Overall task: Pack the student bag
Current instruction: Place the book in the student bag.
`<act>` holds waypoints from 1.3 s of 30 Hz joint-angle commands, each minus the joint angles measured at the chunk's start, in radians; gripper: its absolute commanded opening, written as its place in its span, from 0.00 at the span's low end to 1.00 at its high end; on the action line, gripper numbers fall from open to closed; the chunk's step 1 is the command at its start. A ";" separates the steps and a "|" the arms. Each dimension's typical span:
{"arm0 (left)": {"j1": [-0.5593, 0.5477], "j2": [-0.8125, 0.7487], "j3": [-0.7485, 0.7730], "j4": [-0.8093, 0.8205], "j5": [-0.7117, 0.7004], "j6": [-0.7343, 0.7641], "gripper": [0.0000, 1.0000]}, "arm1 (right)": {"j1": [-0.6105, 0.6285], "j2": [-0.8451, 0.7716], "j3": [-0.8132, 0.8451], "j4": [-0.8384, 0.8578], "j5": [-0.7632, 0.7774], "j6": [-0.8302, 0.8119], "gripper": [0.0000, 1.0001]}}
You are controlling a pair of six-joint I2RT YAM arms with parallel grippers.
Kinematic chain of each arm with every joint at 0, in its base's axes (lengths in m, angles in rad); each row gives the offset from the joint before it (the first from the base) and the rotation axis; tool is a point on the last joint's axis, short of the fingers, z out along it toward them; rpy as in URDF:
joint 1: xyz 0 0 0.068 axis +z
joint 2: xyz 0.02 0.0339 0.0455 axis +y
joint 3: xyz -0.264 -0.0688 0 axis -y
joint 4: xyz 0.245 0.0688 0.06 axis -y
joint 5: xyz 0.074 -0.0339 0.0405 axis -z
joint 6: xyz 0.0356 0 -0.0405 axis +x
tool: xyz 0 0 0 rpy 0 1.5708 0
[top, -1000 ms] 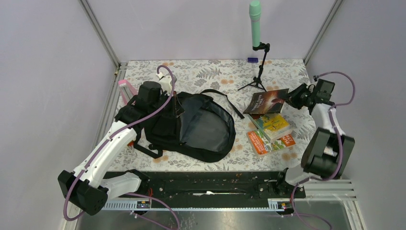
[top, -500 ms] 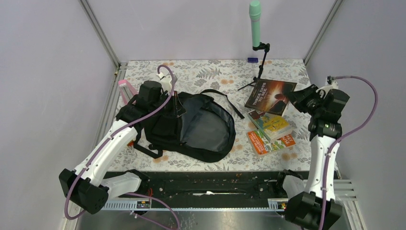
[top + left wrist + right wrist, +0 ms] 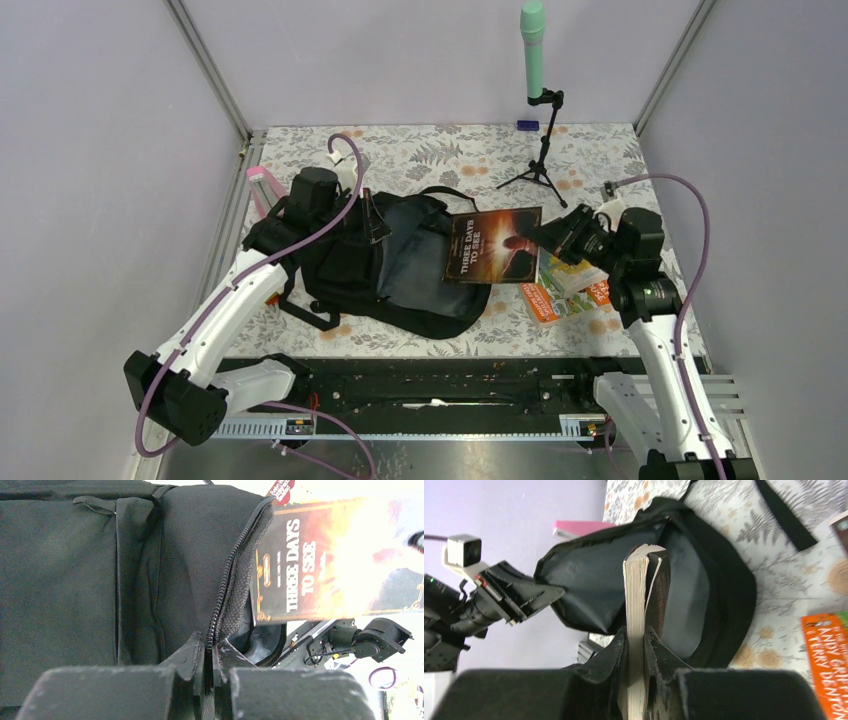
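Observation:
The black student bag (image 3: pixel 350 270) lies on the table's left half with its main compartment open, grey lining (image 3: pixel 425 265) showing. My left gripper (image 3: pixel 372 222) is shut on the bag's zip edge (image 3: pixel 220 615) and holds the flap up. My right gripper (image 3: pixel 545 237) is shut on a dark red book "Three Days to See" (image 3: pixel 492 246) and holds it in the air over the bag's opening. In the right wrist view the book (image 3: pixel 640 595) is pinched edge-on between the fingers, above the open bag (image 3: pixel 694 590). In the left wrist view the book (image 3: pixel 325 565) hangs past the bag's rim.
Several books (image 3: pixel 570 275) lie on the table right of the bag; an orange one shows in the right wrist view (image 3: pixel 826 650). A green microphone on a black tripod (image 3: pixel 538 120) stands at the back. A pink item (image 3: pixel 262 185) sits behind the bag at the left.
My right arm has swung left with the book, from the table's right side to over the bag's opening. My left gripper has kept its hold on the flap.

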 commanded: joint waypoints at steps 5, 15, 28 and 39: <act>0.009 -0.021 0.022 0.108 0.005 0.007 0.00 | 0.200 -0.067 -0.091 0.130 0.167 0.154 0.00; 0.009 -0.062 -0.022 0.182 0.088 0.030 0.00 | 0.408 -0.033 -0.272 0.419 0.404 0.311 0.00; 0.009 -0.131 -0.073 0.270 0.155 0.031 0.00 | 0.558 0.154 -0.285 0.711 0.672 0.451 0.00; 0.009 -0.113 -0.078 0.276 0.177 0.019 0.00 | 0.713 0.370 -0.262 0.926 0.865 0.531 0.00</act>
